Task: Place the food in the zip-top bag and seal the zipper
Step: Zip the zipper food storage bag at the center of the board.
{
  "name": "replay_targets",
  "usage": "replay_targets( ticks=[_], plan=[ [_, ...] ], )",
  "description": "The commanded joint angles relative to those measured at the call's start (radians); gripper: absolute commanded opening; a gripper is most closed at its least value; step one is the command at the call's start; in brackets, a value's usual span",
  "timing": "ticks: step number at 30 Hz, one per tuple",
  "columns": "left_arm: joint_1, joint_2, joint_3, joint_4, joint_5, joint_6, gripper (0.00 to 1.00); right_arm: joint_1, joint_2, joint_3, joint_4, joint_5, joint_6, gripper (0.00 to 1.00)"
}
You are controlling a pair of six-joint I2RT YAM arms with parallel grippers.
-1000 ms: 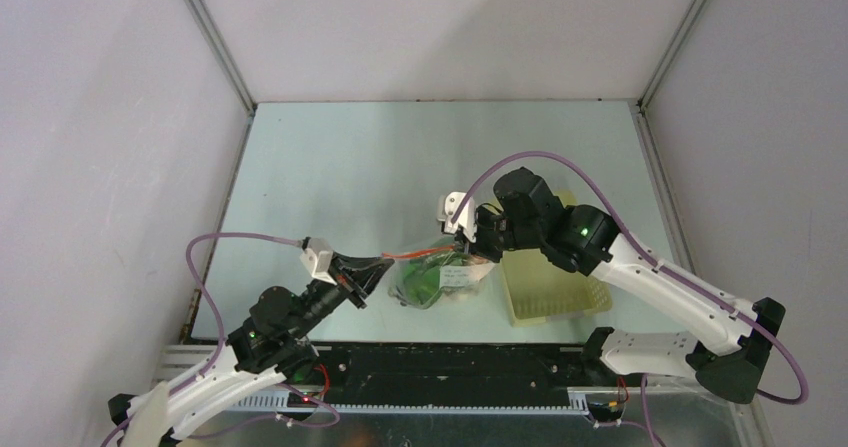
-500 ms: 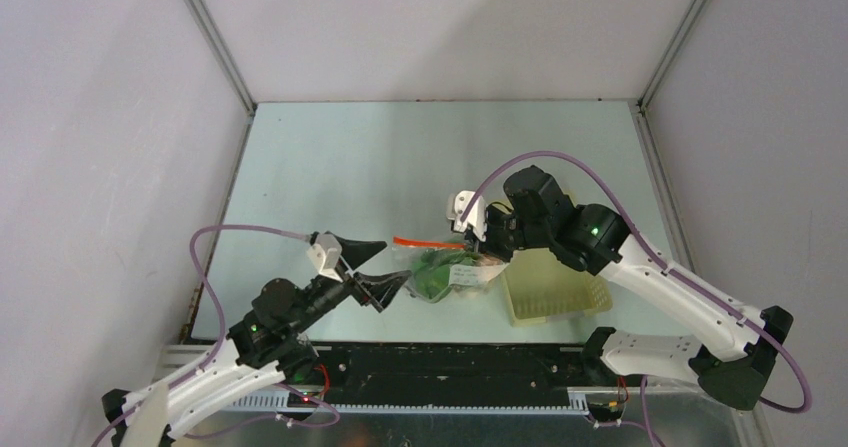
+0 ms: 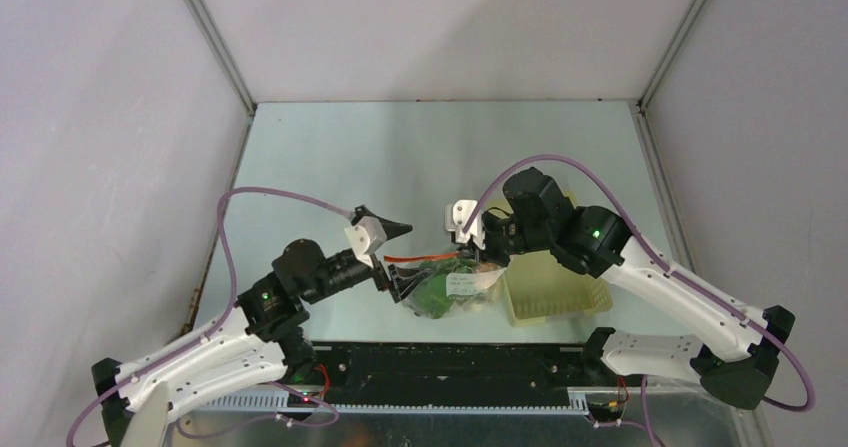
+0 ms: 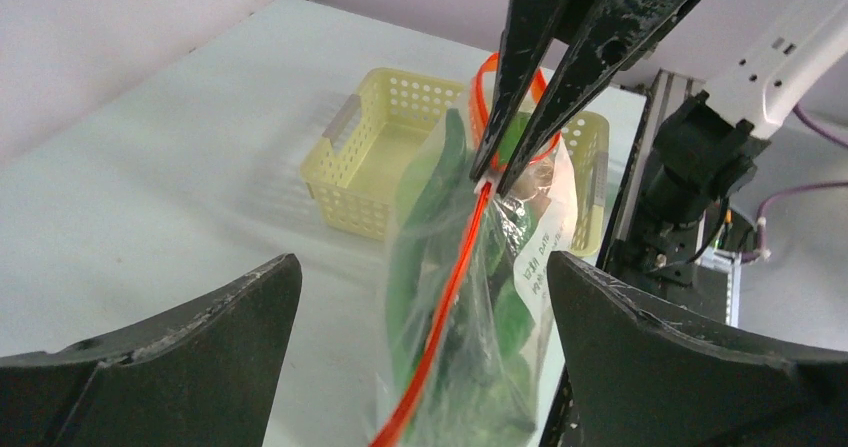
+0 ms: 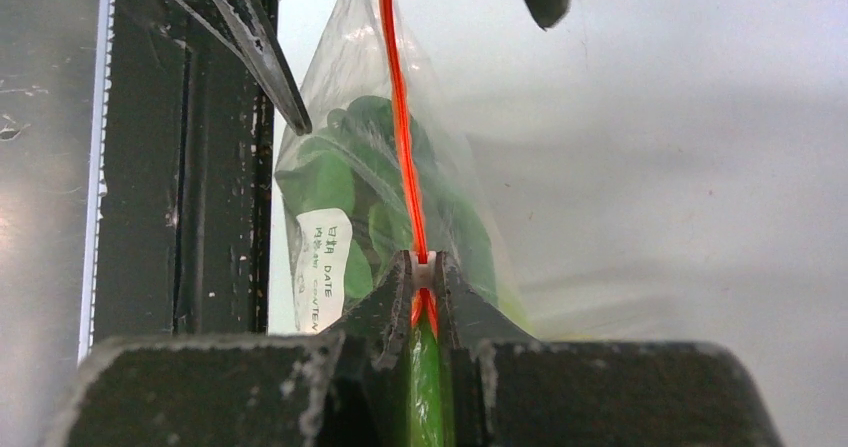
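The clear zip-top bag (image 3: 445,289) hangs upright above the table with green leafy food (image 5: 330,182) inside. Its orange-red zipper (image 4: 452,285) runs along the top edge. My right gripper (image 5: 424,267) is shut on the white slider tab (image 4: 487,181) at the zipper's right end and holds the bag up; the same gripper (image 3: 477,255) reaches in from the right in the top view. My left gripper (image 3: 395,257) is open at the bag's left end. Its fingers (image 4: 170,362) stand wide on either side of the bag without touching it.
A pale yellow perforated basket (image 3: 550,292) sits on the table just right of the bag, under my right arm, and shows behind the bag as the basket (image 4: 375,162) in the left wrist view. The table's black front rail (image 3: 450,362) lies close below the bag.
My left gripper has let go of the zipper's left end, opened wide and moved right to straddle the bag. The right gripper keeps its grip on the slider tab.
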Motion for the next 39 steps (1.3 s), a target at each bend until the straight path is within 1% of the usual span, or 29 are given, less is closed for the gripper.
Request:
replay_targets(
  ticks=[1,2,7,12,13,14,15,16,17,18,19,21,23,24,25,26,28,30,31,34,36,39],
  plan=[
    [0.003,0.066,0.134,-0.096,0.094,0.161,1.00,0.018,-0.025,0.079,0.051,-0.046,-0.050,0.00],
    [0.003,0.077,0.146,-0.127,0.121,0.201,1.00,0.019,-0.019,0.082,0.050,-0.042,-0.052,0.00],
    [0.003,0.191,0.215,-0.219,0.179,0.227,1.00,0.022,-0.001,0.101,0.057,-0.045,-0.046,0.00],
    [0.003,0.251,0.221,-0.220,0.180,0.188,1.00,0.023,0.003,0.102,0.072,-0.076,-0.045,0.00],
    [0.003,0.258,0.219,-0.213,0.177,0.187,0.95,0.022,0.003,0.102,0.071,-0.080,-0.045,0.00],
    [0.003,0.261,0.216,-0.211,0.177,0.185,0.90,0.024,0.005,0.101,0.069,-0.088,-0.047,0.00],
    [0.003,0.266,0.216,-0.204,0.172,0.183,0.75,0.023,0.006,0.101,0.064,-0.091,-0.047,0.00],
    [0.004,0.267,0.213,-0.202,0.173,0.178,0.66,0.024,0.008,0.102,0.061,-0.093,-0.049,0.00],
    [0.004,0.268,0.213,-0.195,0.173,0.174,0.45,0.023,0.012,0.102,0.053,-0.093,-0.050,0.00],
    [0.004,0.268,0.211,-0.191,0.177,0.173,0.34,0.024,0.013,0.101,0.047,-0.090,-0.050,0.00],
    [0.004,0.268,0.209,-0.186,0.182,0.169,0.10,0.025,0.019,0.101,0.045,-0.086,-0.049,0.00],
    [0.004,0.262,0.202,-0.174,0.181,0.145,0.01,0.024,0.029,0.101,0.039,-0.062,-0.047,0.00],
    [0.004,0.244,0.183,-0.156,0.147,0.090,0.00,0.021,0.036,0.102,0.025,-0.006,-0.049,0.00],
    [0.004,0.225,0.164,-0.150,0.094,0.074,0.00,0.019,0.037,0.103,-0.001,0.012,-0.059,0.00],
    [0.003,0.214,0.154,-0.138,0.066,0.023,0.00,0.010,0.038,0.104,-0.012,0.043,-0.059,0.00],
    [0.003,0.184,0.130,-0.128,0.005,0.002,0.00,0.003,0.039,0.107,-0.048,0.052,-0.058,0.00],
    [0.003,0.130,0.088,-0.110,-0.067,-0.042,0.00,-0.021,0.039,0.120,-0.105,0.070,-0.048,0.00],
    [0.002,0.066,0.044,-0.086,-0.090,-0.052,0.00,-0.037,0.037,0.123,-0.143,0.095,-0.050,0.00],
    [0.002,0.045,0.023,-0.081,-0.093,-0.054,0.00,-0.044,0.037,0.123,-0.151,0.131,-0.050,0.00],
    [0.002,-0.021,0.011,-0.097,-0.116,-0.054,0.00,-0.065,0.045,0.123,-0.178,0.206,-0.056,0.00],
    [0.002,-0.035,0.010,-0.113,-0.117,-0.049,0.00,-0.080,0.049,0.125,-0.177,0.230,-0.057,0.00],
    [0.002,-0.034,0.009,-0.130,-0.157,-0.045,0.00,-0.094,0.045,0.125,-0.167,0.251,-0.058,0.00]
  ],
)
